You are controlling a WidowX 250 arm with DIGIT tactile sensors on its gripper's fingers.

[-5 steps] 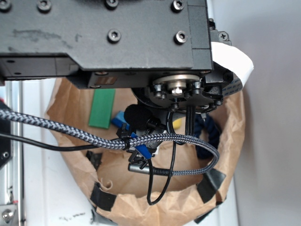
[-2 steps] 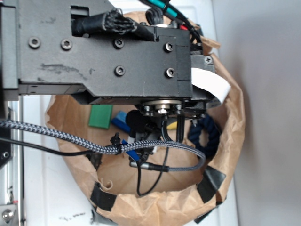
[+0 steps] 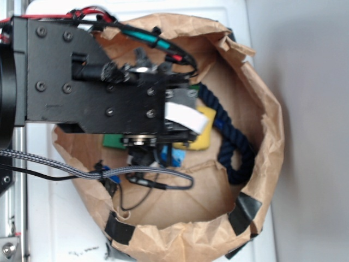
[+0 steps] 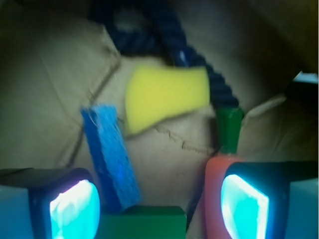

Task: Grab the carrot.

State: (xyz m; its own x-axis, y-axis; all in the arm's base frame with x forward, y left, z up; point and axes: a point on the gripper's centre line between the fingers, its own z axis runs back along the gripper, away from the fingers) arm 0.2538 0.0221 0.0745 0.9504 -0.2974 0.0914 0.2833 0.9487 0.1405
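- Wrist view, my left fingertip [image 4: 75, 209]: blue block [image 4: 110, 157] just beside it, green block [image 4: 142, 222] at bottom centre.
- Gripper [image 4: 159, 206] spread wide, grasping nothing.
- Yellow sponge [image 4: 164, 97] ahead, against dark rope [image 4: 164, 35].
- Carrot [image 4: 219, 174] pressed along right finger's inner side, green stem pointing away.

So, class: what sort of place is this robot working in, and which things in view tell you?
Probably a lab test bin, not a home: a taped brown paper bag on a white surface, holding toys, namely a yellow sponge wedge, a blue block and a dark blue rope.
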